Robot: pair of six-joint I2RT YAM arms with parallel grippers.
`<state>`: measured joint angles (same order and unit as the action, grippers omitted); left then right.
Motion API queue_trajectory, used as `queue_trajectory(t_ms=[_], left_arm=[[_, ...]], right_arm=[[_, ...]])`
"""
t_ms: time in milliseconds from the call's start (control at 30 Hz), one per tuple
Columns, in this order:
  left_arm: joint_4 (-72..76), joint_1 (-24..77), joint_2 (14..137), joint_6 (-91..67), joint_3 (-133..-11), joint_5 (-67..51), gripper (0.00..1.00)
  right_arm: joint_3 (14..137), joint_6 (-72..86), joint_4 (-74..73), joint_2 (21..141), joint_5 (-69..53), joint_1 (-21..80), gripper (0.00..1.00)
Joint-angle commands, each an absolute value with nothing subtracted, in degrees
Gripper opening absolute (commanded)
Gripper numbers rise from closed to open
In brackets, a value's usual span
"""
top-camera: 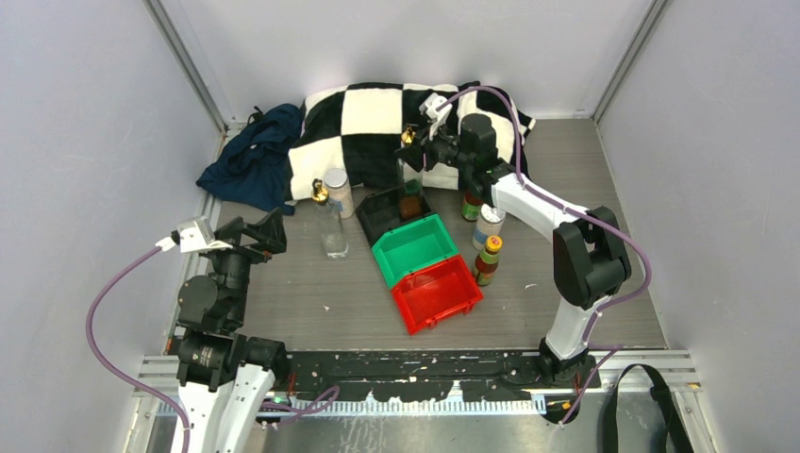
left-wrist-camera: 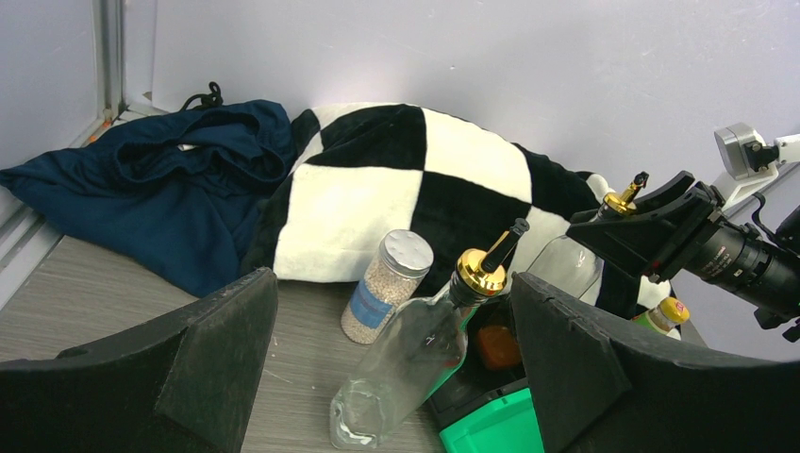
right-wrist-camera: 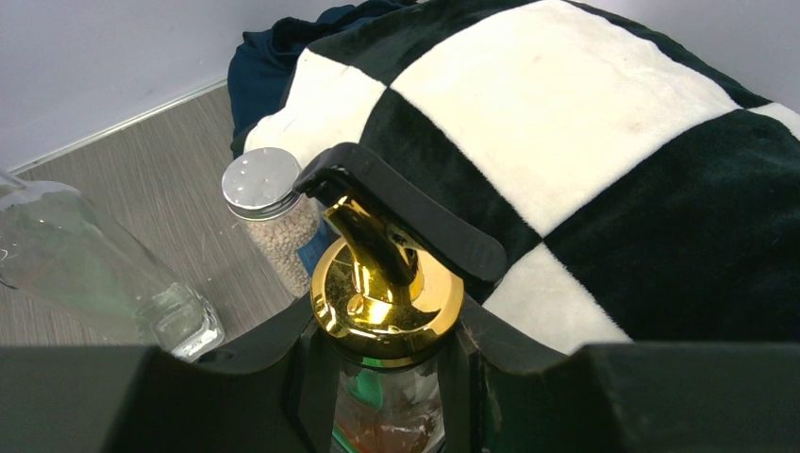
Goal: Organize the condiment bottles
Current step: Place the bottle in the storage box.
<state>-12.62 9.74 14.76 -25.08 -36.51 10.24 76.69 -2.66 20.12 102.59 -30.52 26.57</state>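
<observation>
Bottle in play: tall glass bottle [top-camera: 409, 179] with a gold pourer [right-wrist-camera: 385, 294], upright, base down inside the black bin [top-camera: 377, 213]. Whether it touches the bin floor, cannot tell.
Right fingers [right-wrist-camera: 528, 387]: clamped on that bottle's neck, one on each side, just under the gold collar.
Left fingers [left-wrist-camera: 217, 349]: wide apart, gripping nothing, hovering over the left side of the surface [top-camera: 283, 293].
Second glass bottle [top-camera: 331, 231]: standing on the surface just left of the black bin, straight ahead of the left fingers.
Left shaker jar [top-camera: 339, 192]: silver lid, just behind the second glass bottle, close against the checkered cushion [top-camera: 368, 113].
Right-hand cluster: near sauce bottle [top-camera: 487, 261], yellow-capped, just beside the red bin [top-camera: 415, 247]. Behind it comes the right shaker jar [top-camera: 488, 226], then the far sauce bottle [top-camera: 472, 204], partly hidden by the right arm. All are standing.
Bins: black, green and red bin [top-camera: 436, 294] in one diagonal row, side against side.
Backdrop: blue garment [top-camera: 250, 156] heaped at the far left, touching the cushion.
</observation>
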Motion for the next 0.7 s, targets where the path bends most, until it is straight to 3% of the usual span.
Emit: queue_trajectory(t_ms=[0,467,533,600,667], left_arm=[[-9.40,9.40,14.41,-24.90,-36.43,9.58,0.94],[-9.54,9.40,14.03,-25.04,-36.32,9.58,0.94],[-9.51,9.40,14.08,-25.00,-36.30,9.58,0.94],[-9.45,9.41,14.15,-25.09,-36.30,9.58,0.94],[-9.48,9.40,14.15,-25.12,-36.30,9.58,0.94]], right_arm=[[77.57,-2.10,27.13,98.88,-30.67,26.92,0.01],[76.11,-1.52,26.81,98.88,-30.18,26.98,0.01],[75.66,-1.22,27.04,98.84,-29.91,26.98,0.06],[75.04,-0.85,27.55,98.73,-29.57,26.91,0.18],[74.80,-0.71,27.82,98.70,-29.30,26.92,0.21]])
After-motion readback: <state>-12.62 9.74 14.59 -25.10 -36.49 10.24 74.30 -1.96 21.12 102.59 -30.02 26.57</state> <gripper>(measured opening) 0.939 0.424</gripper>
